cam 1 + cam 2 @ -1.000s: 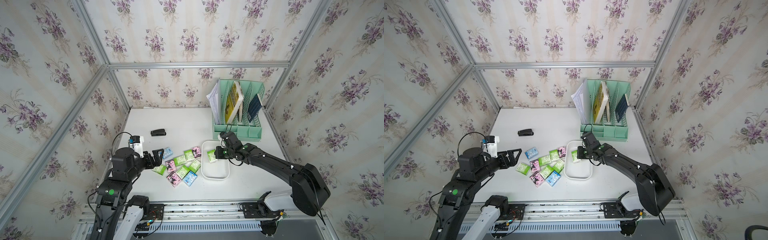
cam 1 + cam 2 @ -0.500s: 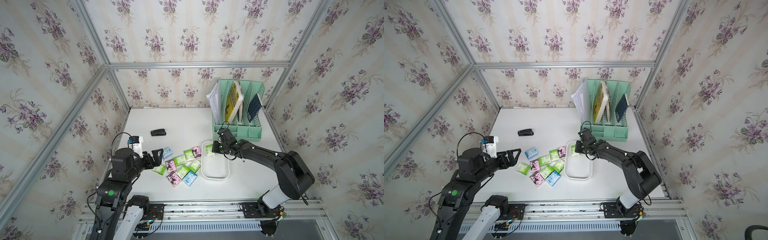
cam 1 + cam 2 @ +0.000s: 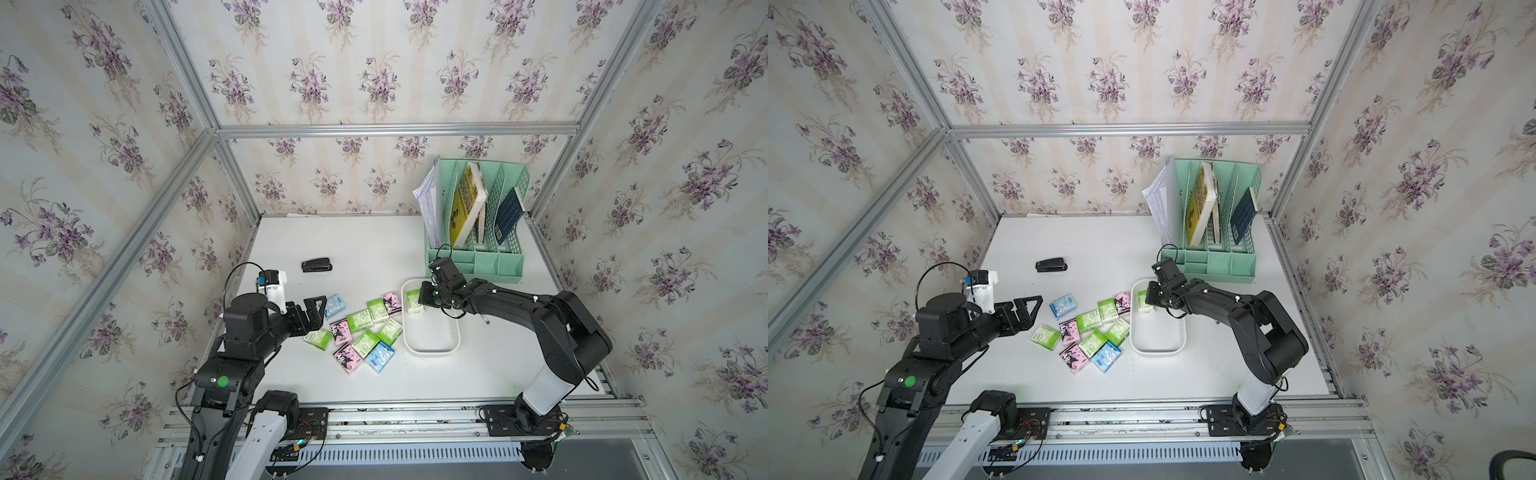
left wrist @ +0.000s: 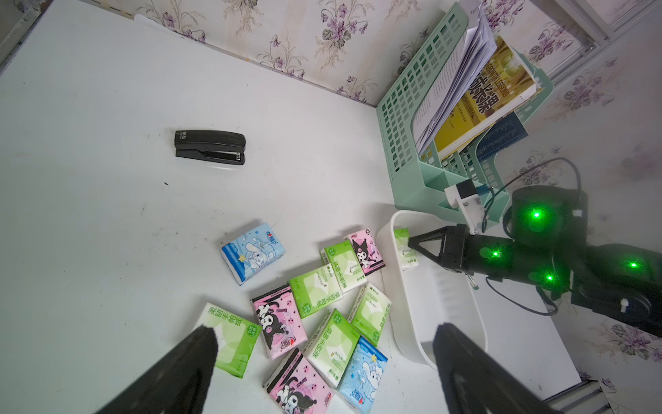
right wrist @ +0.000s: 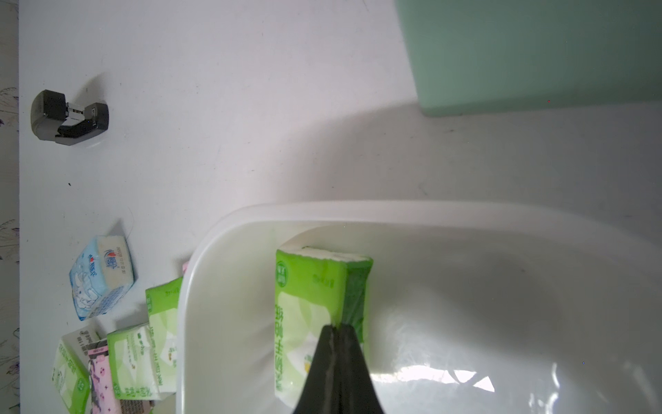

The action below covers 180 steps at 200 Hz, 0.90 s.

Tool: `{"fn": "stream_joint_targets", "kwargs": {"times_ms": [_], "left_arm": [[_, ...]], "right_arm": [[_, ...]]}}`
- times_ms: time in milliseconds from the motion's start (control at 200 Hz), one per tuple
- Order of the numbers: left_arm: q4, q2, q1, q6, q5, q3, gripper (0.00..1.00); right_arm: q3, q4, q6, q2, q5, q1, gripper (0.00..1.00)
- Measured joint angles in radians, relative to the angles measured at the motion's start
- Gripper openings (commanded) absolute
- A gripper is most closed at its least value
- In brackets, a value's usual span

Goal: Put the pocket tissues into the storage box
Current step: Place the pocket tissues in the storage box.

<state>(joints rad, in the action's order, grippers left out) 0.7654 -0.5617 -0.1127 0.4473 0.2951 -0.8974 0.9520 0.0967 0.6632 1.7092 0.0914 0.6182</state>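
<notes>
Found the right claw pinched together on the side fold of a light green pack, low inside the storage box at its end nearest the mint green organizer. Judged the pack on edge and close to the box's wall, probably to leave the rest of the floor free for the others. Could not tell whether touching the floor yet. Saw nothing else in the box.

Counted ten loose packs of the pocket tissues — green, pink, blue — huddled on the tabletop just beside the box's long wall, some overlapping. Noted the left claw apart, hovering over the near edge of that huddle and holding nothing — read that as readiness for a next pick.

Spotted a black stapler well apart from the packs. Found the tabletop white and lightly scuffed, the organizer loaded with papers and books, and floral wallpaper in an aluminium frame all round.
</notes>
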Motion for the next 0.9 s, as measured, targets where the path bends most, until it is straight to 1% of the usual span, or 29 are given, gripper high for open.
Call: {"fn": "stream_joint_targets", "kwargs": {"times_ms": [145,335,430,475,505,530,685,814,899], "left_arm": [[0.000,0.000,0.000,-0.004,0.000,-0.015,0.99],[0.005,0.006,0.000,-0.005,0.000,-0.015,0.99],[0.008,0.011,0.000,-0.006,0.000,-0.015,0.99],[0.009,0.013,0.000,-0.007,-0.001,-0.015,0.99],[0.009,0.014,0.000,-0.007,-0.001,-0.015,0.99],[0.010,0.015,0.000,-0.007,-0.001,-0.015,0.99],[0.017,0.019,0.000,-0.007,-0.003,-0.015,0.99],[0.024,0.024,0.000,-0.007,-0.003,-0.018,0.99],[0.024,0.029,0.000,-0.007,-0.004,-0.023,0.99]], "right_arm": [[0.001,-0.018,0.018,0.015,0.007,0.011,0.00],[0.009,-0.023,0.017,0.022,0.019,0.016,0.11],[0.013,-0.018,0.011,0.021,0.023,0.017,0.22],[0.014,-0.016,0.005,0.020,0.023,0.017,0.29],[0.015,-0.015,0.000,0.019,0.023,0.017,0.36],[0.018,-0.013,-0.007,0.019,0.023,0.016,0.39],[0.041,0.000,-0.040,0.019,0.022,0.017,0.45],[0.056,0.022,-0.069,0.019,0.022,0.017,0.46],[0.059,0.043,-0.087,-0.002,0.016,0.017,0.49]]}}
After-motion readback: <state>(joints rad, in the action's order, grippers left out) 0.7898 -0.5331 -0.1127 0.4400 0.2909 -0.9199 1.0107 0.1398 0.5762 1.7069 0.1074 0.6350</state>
